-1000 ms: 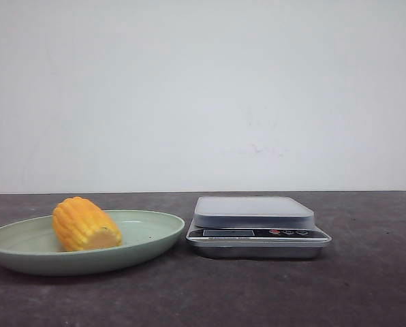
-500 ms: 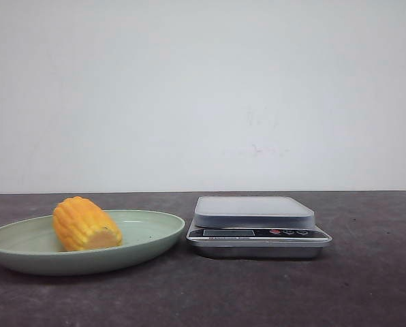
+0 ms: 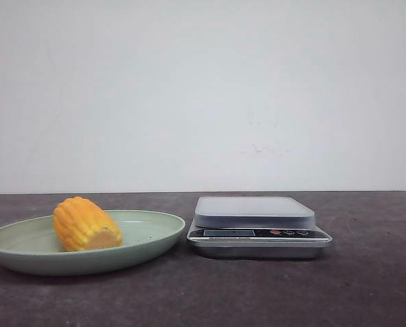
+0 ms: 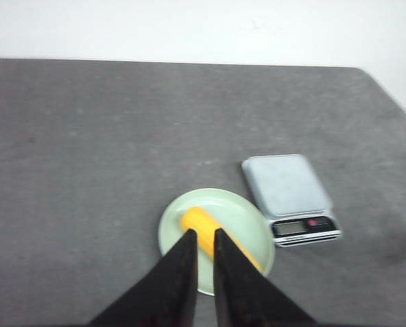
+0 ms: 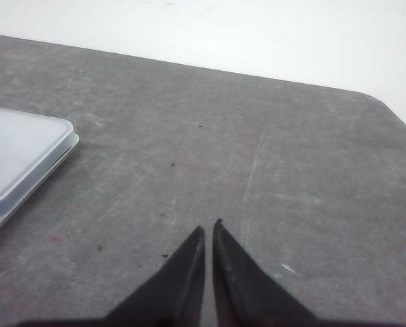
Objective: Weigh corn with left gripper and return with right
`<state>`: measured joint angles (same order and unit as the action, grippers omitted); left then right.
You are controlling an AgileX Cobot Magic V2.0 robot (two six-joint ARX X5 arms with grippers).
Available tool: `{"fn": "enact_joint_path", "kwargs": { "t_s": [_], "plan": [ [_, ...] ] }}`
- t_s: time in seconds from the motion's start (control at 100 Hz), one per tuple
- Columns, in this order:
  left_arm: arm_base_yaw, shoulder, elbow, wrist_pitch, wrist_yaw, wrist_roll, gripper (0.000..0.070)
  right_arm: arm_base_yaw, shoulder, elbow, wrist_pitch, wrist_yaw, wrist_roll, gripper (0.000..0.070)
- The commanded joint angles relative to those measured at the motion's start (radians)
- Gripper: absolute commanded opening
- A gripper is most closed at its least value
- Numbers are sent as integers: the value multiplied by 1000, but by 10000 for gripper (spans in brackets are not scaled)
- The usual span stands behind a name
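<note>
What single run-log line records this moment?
stage: before pickup | corn: on plate | scale: bare | left gripper: shut, above plate | right gripper: shut, idle

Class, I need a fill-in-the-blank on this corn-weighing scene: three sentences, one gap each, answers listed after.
1. The corn lies in the pale green ____.
2. The platform of the scale has ____ on it.
3. In the front view, the plate sits to the ____ of the scale.

Missing words: plate; nothing; left
</note>
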<state>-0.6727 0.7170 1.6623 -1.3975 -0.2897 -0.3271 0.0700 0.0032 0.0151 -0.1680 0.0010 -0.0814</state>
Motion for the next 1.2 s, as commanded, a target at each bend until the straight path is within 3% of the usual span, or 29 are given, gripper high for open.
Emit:
{"fn": "enact_joint_path", "kwargs": {
  "t_s": [0.0,0.12,0.25,0.35,0.46,0.58,0.81,1.19],
  "plan": [
    [36,-7,-24,117,12,135,0,-2,0,-1,12,0,-6,13],
    [141,-85,-205,408,176,267,0,-2,0,-1,12,0,-6,13],
    [239,-229,-511,668,286,313,0,-2,0,-1,13,0,-6,13],
    [321,-360,-785,831,323,298,0,-2,0,-1,12,0,-6,13],
    [406,-497,-1067,1051,397,218,0,-2,0,-1,12,0,-6,13],
    [471,-607,-1301,1246,399,149,0,-2,0,-1,12,0,-6,13],
    [552,-681,-1516,1288,384,183,0,-2,0,-1,12,0,-6,13],
    [684,-693,-1617,1308,383,224,0,-2,0,-1,12,0,-6,13]
  ]
}}
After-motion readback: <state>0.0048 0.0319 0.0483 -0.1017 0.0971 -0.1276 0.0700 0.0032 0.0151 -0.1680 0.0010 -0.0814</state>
